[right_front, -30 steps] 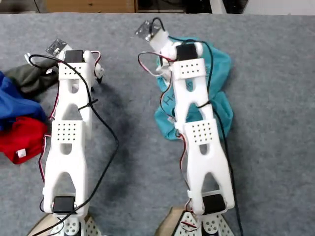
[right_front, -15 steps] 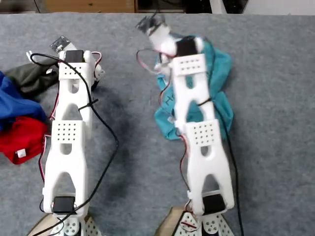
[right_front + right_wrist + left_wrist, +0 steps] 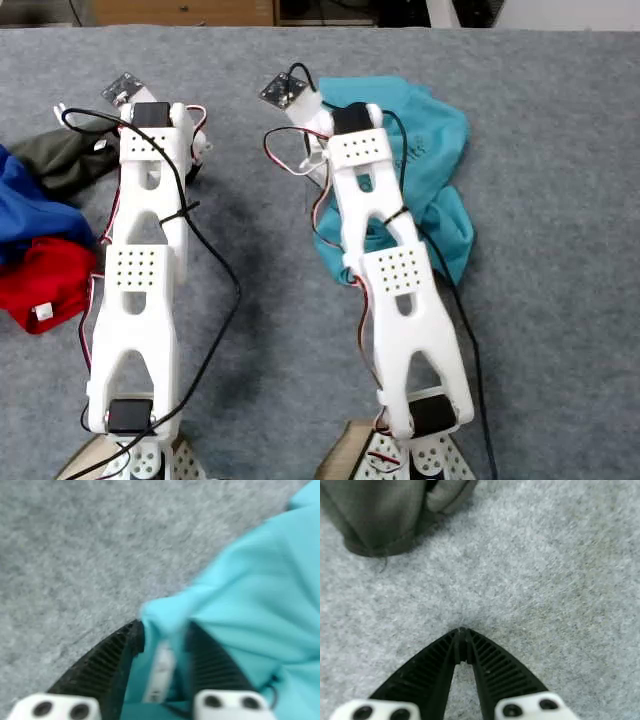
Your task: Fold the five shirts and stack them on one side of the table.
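- Cloth of the teal shirt [image 3: 435, 150] lies crumpled on the grey counter [image 3: 560, 320], on the far side and right of centre, partly under our right arm.
- Our right tool [image 3: 162, 630] is closing on a fold of that shirt, its fingers still parted around the bunched fabric and a white label.
- Our left tool [image 3: 462, 632] hangs over bare counter, tips pressed together on nothing, near a dark olive shirt [image 3: 385, 510].
- We see a blue shirt [image 3: 25, 210] and a red shirt [image 3: 45, 280] heaped at the counter's left edge, beside the olive one.
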### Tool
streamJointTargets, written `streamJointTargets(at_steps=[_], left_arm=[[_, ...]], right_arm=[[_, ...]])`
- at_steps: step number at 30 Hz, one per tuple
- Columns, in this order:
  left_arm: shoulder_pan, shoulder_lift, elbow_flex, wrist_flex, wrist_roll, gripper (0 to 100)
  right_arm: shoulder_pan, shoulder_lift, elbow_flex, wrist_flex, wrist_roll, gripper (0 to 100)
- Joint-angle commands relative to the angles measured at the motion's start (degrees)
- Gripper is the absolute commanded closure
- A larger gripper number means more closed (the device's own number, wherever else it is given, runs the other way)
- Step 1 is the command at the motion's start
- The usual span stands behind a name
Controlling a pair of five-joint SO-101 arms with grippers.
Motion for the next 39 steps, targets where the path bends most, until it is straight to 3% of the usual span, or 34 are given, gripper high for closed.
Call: streamJointTargets(at_steps=[1,8,13,28,31,39], left_arm=[[-0.18,-0.57,-2.46,-0.35,-0.53,98],[0.00,-0.57,-2.46,-0.35,-0.53,98],[0.00,-0.57,-2.46,-0.35,-0.53,98],[2.11,-1.98,-5.36,2.02,-0.79,98],[1.93,-4.00,-12.57,6.33,-3.87,98],[0.35,-15.16,-11.96,8.70,-14.59,98]], right_arm=[[0.40,-1.10,-2.51,-0.88,-0.35,98.5],[0.04,-6.81,-17.36,10.29,-0.62,99.5],[1.27,-18.77,-16.31,15.21,-0.79,99.5],[4.97,-58.95,-16.57,13.63,-9.14,99.4],[5.14,-61.14,-16.66,13.89,-9.14,99.3],[13.32,-65.10,-14.37,15.74,-10.99,99.3]])
